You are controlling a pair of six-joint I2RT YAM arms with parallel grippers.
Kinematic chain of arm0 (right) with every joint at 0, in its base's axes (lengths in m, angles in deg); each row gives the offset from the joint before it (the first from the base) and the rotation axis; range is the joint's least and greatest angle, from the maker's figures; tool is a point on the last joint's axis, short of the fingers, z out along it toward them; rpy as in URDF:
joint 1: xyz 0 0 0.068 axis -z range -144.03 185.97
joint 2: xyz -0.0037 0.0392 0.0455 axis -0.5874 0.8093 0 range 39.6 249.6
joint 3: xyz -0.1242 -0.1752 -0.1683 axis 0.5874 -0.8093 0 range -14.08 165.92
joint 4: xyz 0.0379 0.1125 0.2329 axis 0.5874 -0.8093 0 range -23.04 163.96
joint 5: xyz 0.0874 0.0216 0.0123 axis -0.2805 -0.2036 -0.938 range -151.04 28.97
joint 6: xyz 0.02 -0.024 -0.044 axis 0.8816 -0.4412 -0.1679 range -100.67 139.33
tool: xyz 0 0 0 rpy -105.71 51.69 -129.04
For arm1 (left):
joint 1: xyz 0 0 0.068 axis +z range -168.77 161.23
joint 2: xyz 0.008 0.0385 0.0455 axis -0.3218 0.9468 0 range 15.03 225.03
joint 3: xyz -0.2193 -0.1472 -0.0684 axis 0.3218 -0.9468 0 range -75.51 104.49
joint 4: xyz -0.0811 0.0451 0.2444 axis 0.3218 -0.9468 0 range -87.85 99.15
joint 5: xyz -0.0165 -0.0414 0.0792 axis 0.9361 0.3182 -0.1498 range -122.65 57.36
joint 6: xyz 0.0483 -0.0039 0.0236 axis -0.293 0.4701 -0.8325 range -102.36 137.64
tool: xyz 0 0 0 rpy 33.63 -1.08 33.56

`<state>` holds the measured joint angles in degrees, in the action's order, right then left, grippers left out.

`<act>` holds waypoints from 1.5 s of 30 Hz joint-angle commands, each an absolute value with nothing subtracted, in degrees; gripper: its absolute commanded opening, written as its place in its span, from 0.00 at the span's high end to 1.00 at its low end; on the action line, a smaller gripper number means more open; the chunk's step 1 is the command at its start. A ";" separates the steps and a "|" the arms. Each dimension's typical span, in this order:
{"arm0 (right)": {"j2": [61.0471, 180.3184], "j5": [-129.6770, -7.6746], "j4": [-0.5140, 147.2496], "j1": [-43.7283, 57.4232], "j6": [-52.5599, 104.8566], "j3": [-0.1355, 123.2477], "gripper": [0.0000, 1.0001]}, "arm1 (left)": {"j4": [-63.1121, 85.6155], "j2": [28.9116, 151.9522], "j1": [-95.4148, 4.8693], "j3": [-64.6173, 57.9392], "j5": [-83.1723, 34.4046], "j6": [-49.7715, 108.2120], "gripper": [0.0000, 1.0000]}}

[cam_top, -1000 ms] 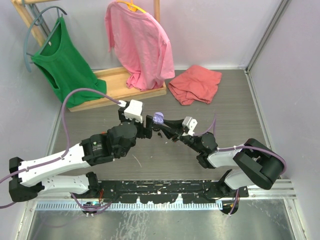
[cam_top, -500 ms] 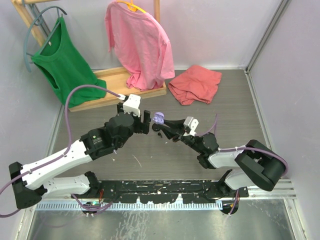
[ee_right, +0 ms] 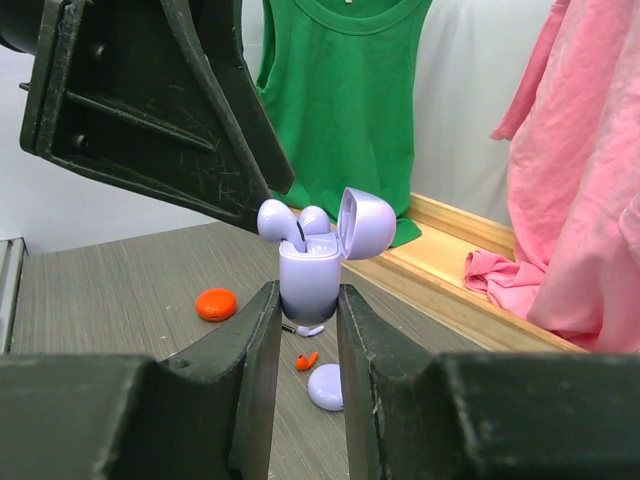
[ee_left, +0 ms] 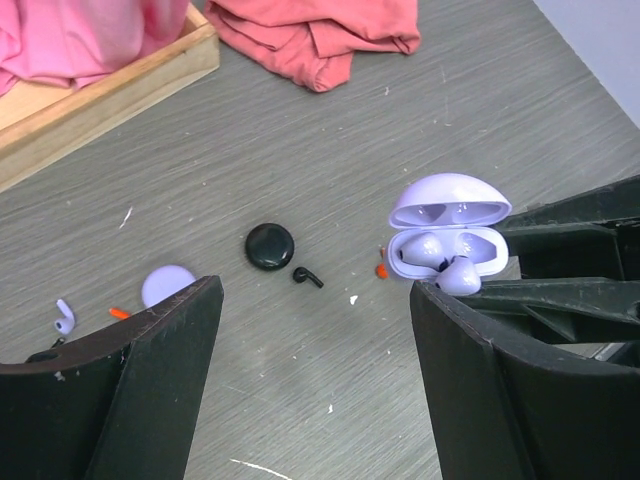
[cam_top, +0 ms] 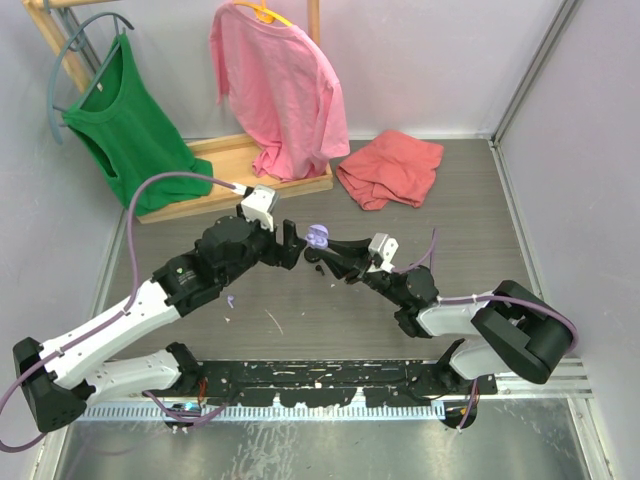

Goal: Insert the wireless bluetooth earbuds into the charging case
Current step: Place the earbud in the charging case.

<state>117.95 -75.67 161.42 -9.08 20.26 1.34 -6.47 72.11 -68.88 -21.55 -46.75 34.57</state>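
Observation:
My right gripper (ee_right: 308,292) is shut on the lavender charging case (ee_right: 310,275) and holds it upright above the table, lid open. Two lavender earbuds (ee_right: 277,220) sit in its mouth, and one stands up proud of the rim. The case also shows in the top view (cam_top: 317,237) and in the left wrist view (ee_left: 447,240). My left gripper (ee_left: 315,292) is open and empty, just left of the case. On the table lie a black earbud (ee_left: 307,276), a red-orange earbud (ee_left: 381,270) and a lavender earbud (ee_left: 64,317).
A black disc (ee_left: 270,246), a lavender disc (ee_left: 167,285) and an orange disc (ee_right: 215,304) lie near the buds. A wooden rack base (cam_top: 240,180) with hanging green and pink shirts stands behind. A crumpled red cloth (cam_top: 390,168) lies at the back right.
My left gripper has come down a little, still close to the case, and has turned somewhat. The right gripper and the case have hardly moved.

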 commanded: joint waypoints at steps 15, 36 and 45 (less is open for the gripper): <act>116.80 -76.30 169.19 -9.24 20.65 1.65 0.99 | 0.64 71.71 -68.39 -21.80 -38.97 35.62 0.22; 117.43 -77.16 169.16 -9.22 21.36 1.67 0.99 | -1.79 75.94 -68.37 -18.00 -41.39 40.53 0.07; 117.34 -79.00 169.08 -9.10 22.99 1.73 0.99 | -0.71 71.78 -58.70 -20.93 -22.87 44.71 0.03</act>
